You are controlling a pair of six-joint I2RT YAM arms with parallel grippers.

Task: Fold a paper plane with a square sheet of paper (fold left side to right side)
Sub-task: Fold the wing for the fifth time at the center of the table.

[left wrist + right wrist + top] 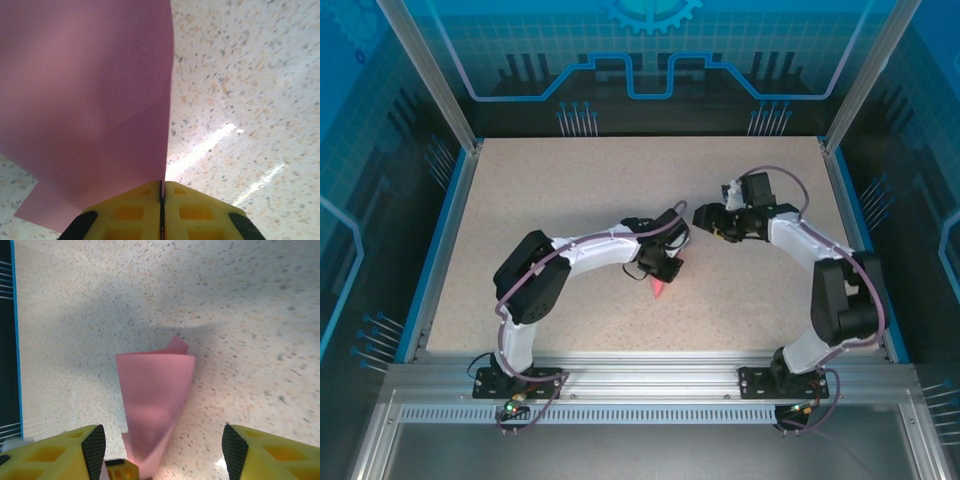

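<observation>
- Concealment first: from the top camera you get a small pink tip of the pink paper poking out under the left gripper. The arm covers the rest.
- Left wrist view: the paper crowds the left half and runs off the top and left edges, so you lose its full outline.
- Right wrist view: the paper's lower end drops out of frame between the yellow fingers. A small yellow block at the bottom edge touches it, but it is too cropped to identify.
- You cannot tell whether any part of the paper rests on the surface. A soft shadow lies on the speckled top around it.
- Left gripper: jaws pressed together, pinching the paper in the seam between them.
- Right gripper: jaws spread wide, nothing in them, aimed at the paper from close by. From above it sits near the left gripper with a gap between them.
- Paper, look: plain matte pink, no marks, folded in layers.
- Shape from the right wrist: a tapering form, broad and flat-ended at the far end, narrowing toward the camera. One layer's corner peeks out at the upper right, another at the lower left.
- Shape from the left wrist: a faint diagonal crease and one long straight right edge.
- Paper, place: about mid-surface, a little toward the near edge, between the two arms.
</observation>
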